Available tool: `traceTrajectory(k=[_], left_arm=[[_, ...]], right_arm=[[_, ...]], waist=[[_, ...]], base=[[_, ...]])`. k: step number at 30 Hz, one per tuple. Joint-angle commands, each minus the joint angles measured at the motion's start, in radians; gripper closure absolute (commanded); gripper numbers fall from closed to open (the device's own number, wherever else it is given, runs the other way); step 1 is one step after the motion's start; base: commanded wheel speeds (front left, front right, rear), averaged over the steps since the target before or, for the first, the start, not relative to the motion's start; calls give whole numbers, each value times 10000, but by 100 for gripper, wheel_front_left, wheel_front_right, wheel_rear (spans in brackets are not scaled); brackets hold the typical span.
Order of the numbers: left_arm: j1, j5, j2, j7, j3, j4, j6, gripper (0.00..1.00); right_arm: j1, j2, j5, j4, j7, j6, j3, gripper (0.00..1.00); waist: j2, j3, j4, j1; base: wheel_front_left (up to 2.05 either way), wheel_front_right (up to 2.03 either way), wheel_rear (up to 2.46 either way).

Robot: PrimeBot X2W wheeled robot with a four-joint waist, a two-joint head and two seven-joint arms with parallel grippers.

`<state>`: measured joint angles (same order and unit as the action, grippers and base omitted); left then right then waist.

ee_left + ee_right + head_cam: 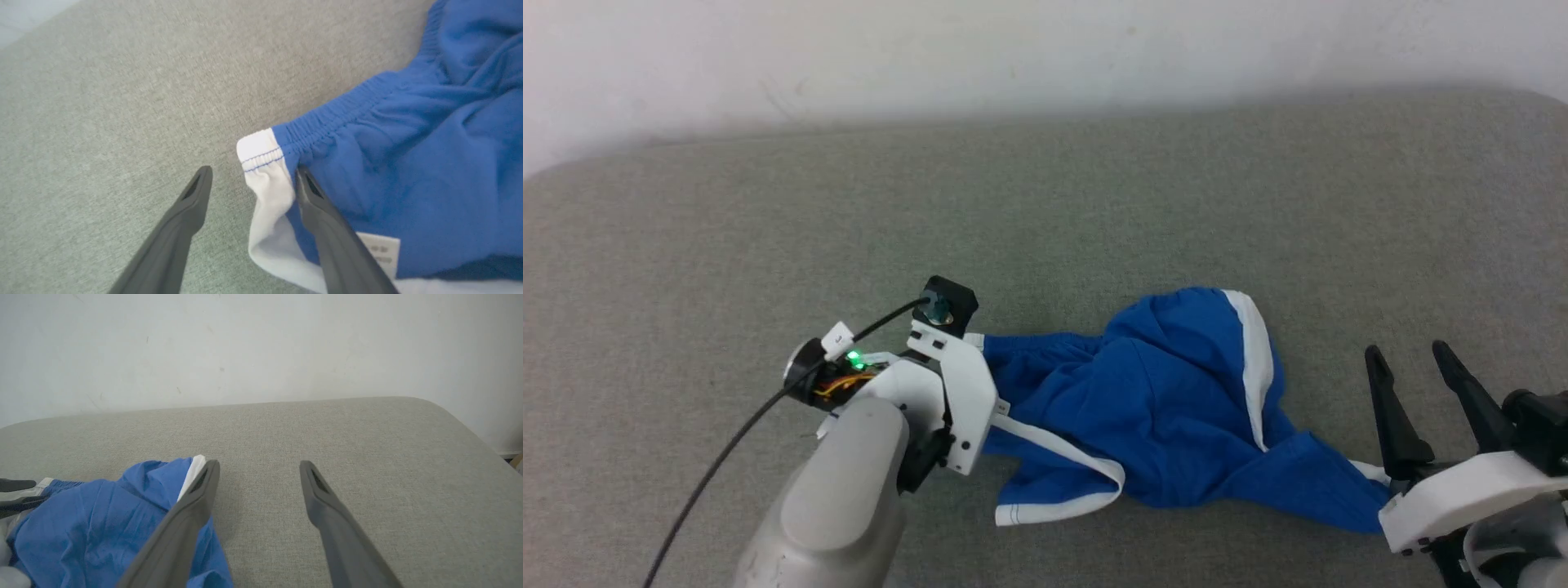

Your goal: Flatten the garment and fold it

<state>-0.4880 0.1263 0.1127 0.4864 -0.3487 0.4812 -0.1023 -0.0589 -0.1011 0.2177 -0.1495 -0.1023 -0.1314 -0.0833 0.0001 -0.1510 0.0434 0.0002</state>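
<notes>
One grey padded bench point(1045, 204) carries everything, its far edge against a pale wall. The garment point(1168, 400), blue shorts with white side stripes, lies in a crumpled heap on the near half of the bench, right of centre and close to the front edge. Its long axis runs left to right along that edge. It is not yet flat: one white-striped side is humped up toward the far edge, and a white-edged hem trails toward the front.

The left gripper point(254, 171) is at the heap's left end with its jaws spread wide and nothing held. One finger is over bare bench and the other over blue cloth, so they straddle the white corner point(261, 151) where the elastic waistband point(339, 110) ends. The right gripper point(1407, 351) is just off the right end, also wide open and empty, with its fingers pointing at the far edge. In its wrist view the cloth lies to the left of its fingers and bare bench lies between them.

The left arm is therefore the nearer one. Closing on the waistband corner looks like the next move, and pulling it left along the long axis should spread the shorts. A small white tag point(382, 251) shows by the white side stripe, well below the waistband.
</notes>
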Motion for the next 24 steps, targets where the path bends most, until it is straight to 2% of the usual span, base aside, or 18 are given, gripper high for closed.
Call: traceTrajectory(k=[1, 4, 9, 10, 11, 12, 17, 24], left_arm=[[-194, -182, 165, 268, -91, 197, 104, 0], [-492, -61, 145, 755, -136, 521, 55, 0], [-738, 1047, -124, 1434, -576, 955, -242, 0], [-772, 1279, -128, 1542, -721, 983, -262, 31], [-817, 1517, -102, 1541, -867, 951, -271, 77], [-874, 1776, -57, 1412, -935, 884, -275, 100], [-1179, 2583, 176, -179, -206, 699, -223, 100], [-1308, 2880, 689, -2867, 1227, 838, 577, 100]], right_arm=[[231, 56, -89, 67, 85, 7, 54, 0], [339, 86, -153, 237, 185, 7, 174, 0], [516, 130, -190, 529, 339, 7, 278, 0], [550, 135, -201, 590, 371, 7, 300, 0], [585, 141, -211, 649, 398, 7, 320, 0], [619, 146, -223, 707, 421, 7, 334, 0], [671, 171, -298, 938, 504, 7, 293, 0], [586, 132, -363, 1006, 474, 7, 390, 0]], waist=[[-1, -304, 244, -2], [-1, -527, 316, -2], [-1, -816, 349, -2], [-1, -838, 356, -2], [-1, -854, 363, -2], [-1, -862, 364, -2], [-1, -639, 212, -2], [-1, -127, -247, -2]], base=[[0, 0, 0], [0, 0, 0], [0, 0, 0], [0, 0, 0], [0, 0, 0], [0, 0, 0], [0, 0, 0], [0, 0, 0]])
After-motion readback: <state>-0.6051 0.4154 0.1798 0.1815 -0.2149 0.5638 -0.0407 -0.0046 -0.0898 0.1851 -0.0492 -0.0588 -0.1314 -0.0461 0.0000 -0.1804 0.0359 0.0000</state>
